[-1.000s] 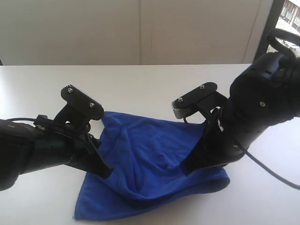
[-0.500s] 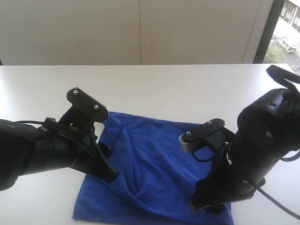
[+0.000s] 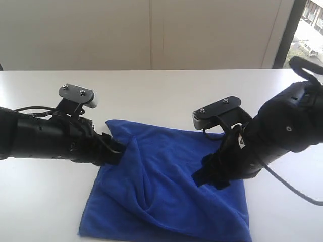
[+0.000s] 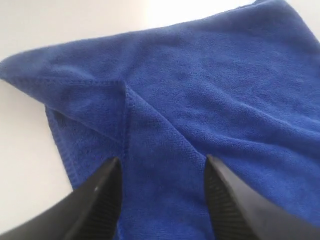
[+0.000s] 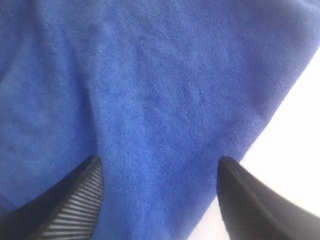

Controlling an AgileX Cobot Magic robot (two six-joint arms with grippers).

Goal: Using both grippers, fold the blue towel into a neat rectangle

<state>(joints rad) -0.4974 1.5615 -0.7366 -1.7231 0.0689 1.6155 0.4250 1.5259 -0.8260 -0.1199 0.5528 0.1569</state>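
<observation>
Left hand (image 4: 162, 160) and right hand (image 5: 160, 160) agape over blue towel (image 3: 166, 171), its near corner cut off.

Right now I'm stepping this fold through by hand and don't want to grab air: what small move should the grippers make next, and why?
Probably lower both before closing. The left gripper and right gripper stand open, jaws hovering above the blue towel, the left one over a raised crease near its edge. Closing this high would likely pinch air. Contact itself I cannot confirm.

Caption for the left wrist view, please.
Open left gripper over a folded corner of the blue towel on a white table.
</observation>
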